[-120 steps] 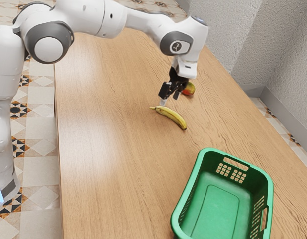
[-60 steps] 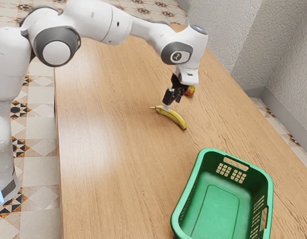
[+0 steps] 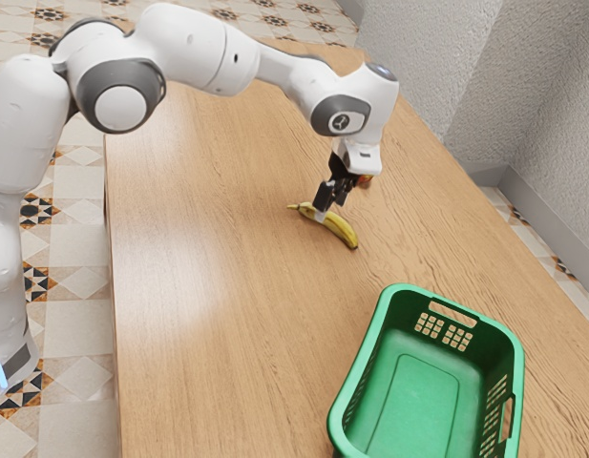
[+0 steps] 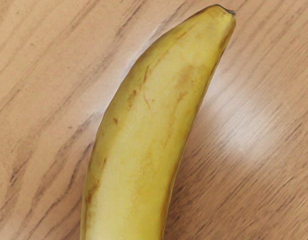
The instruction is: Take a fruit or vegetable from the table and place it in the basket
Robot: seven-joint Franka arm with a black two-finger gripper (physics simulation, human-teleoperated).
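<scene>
Exterior view: gripper at the banana, well inside the table's edges, basket apart, red fruit close. Grip? Can't tell!

And here's the arm, in from the exterior view's left, bent at its joints, wrist above the gripper, and that gripper points steeply down, two fingers standing apart

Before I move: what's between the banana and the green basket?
Just bare wooden tabletop, per the exterior view. Nothing lies between the banana and the near corner of the basket's rim.
</scene>
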